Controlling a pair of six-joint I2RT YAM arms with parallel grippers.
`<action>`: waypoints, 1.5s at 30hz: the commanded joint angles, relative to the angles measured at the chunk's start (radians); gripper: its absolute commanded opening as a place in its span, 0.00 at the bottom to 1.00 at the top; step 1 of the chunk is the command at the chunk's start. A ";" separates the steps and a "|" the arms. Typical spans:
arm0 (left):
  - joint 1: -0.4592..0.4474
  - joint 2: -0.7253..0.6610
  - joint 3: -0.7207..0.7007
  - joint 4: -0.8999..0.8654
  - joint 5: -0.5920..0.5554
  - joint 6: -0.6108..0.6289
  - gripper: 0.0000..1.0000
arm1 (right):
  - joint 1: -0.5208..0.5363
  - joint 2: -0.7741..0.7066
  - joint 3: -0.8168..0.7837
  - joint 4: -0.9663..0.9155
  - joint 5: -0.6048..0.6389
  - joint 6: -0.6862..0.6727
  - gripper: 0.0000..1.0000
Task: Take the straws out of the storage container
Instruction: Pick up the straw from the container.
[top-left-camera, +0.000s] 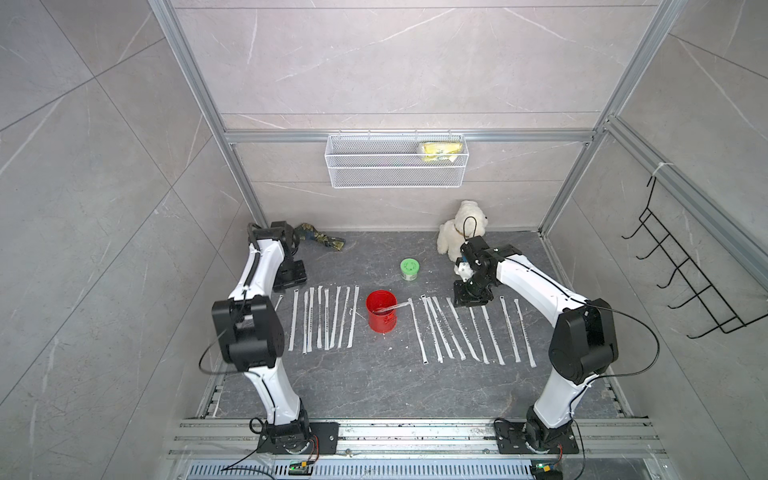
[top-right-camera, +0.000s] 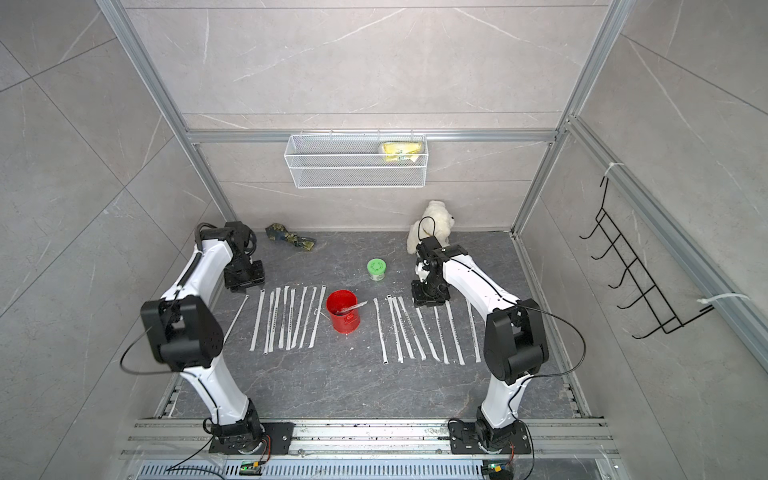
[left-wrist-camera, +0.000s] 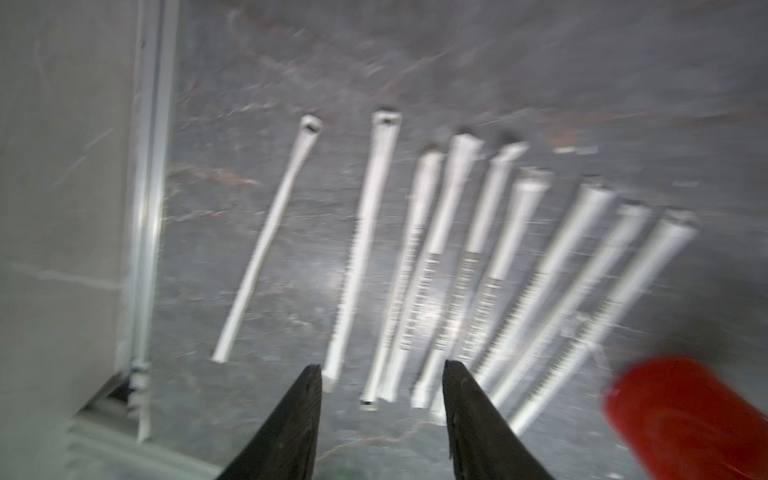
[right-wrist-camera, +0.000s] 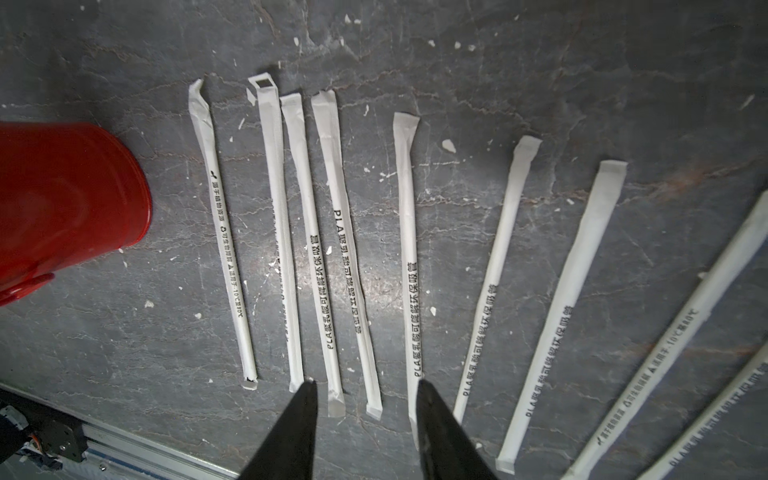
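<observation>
Top views, storage container: in both top views you see the red storage container (top-left-camera: 381, 318) (top-right-camera: 343, 318) upright in the middle of the table (top-left-camera: 374, 382), with 1 of the straws (top-left-camera: 395, 308) leaning out over its rim toward 3 o'clock.
Top views, straws laid out: 1 row lies flat at the can's 9 o'clock (top-left-camera: 324, 322) and another at its 3 o'clock (top-left-camera: 457, 332). Both rows lie apart from the can.
Top views, left gripper: your left gripper (top-left-camera: 291, 286) hangs at the 12 o'clock ends of the 9 o'clock row.
Top views, right gripper: your right gripper (top-left-camera: 471, 301) hangs over the 12 o'clock ends of the 3 o'clock row.
Top views, green-lidded jar (top-left-camera: 410, 268): it stands at the can's 1 o'clock, well apart.
Left wrist, left gripper (left-wrist-camera: 382, 368): the picture is blurred. The jaws stand apart and clamp nothing. The straws (left-wrist-camera: 449, 249) lie flat beneath, and the can (left-wrist-camera: 685, 415) is at the frame edge.
Right wrist, right gripper (right-wrist-camera: 366, 384): the jaws stand apart and grip nothing. The printed straws (right-wrist-camera: 409, 249) lie fanned on the table, with the can (right-wrist-camera: 62, 199) beside the outermost straw.
</observation>
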 joint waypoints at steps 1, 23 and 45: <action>-0.183 -0.207 -0.076 0.213 0.204 0.051 0.64 | 0.007 -0.061 -0.020 0.015 0.009 0.031 0.44; -0.671 -0.380 -0.431 0.294 0.068 0.110 0.81 | 0.008 -0.114 -0.107 0.084 -0.028 0.057 0.49; -0.745 -0.070 -0.210 0.336 -0.050 0.221 0.54 | 0.005 -0.083 -0.119 0.084 -0.022 0.044 0.49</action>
